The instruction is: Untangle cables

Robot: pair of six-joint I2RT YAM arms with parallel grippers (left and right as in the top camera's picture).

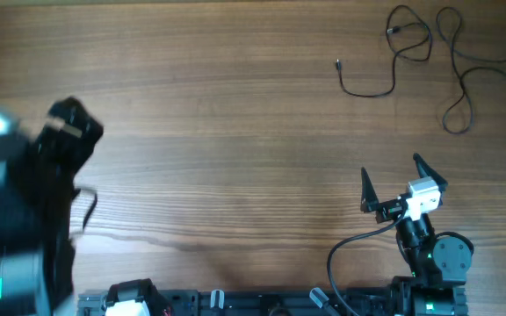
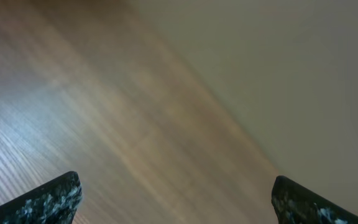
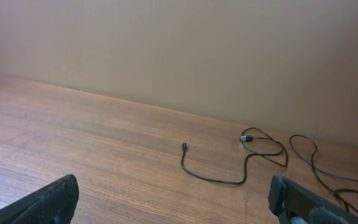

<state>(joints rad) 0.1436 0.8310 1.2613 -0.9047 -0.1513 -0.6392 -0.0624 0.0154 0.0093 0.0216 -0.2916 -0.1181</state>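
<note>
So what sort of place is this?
Probably a robotics lab bench: a left arm and right arm at a wooden table by a plain beige wall, with loose cables.

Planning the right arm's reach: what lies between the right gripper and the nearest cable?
Only bare wooden table; the overhead view shows nothing between the right gripper and the nearest cable.

Smeared and cut off
Left arm [image 1: 25,202], far left of the right gripper [image 1: 391,167], is a smear clipped by the edge; cables [image 1: 367,95] beyond that gripper run off-frame.
</note>
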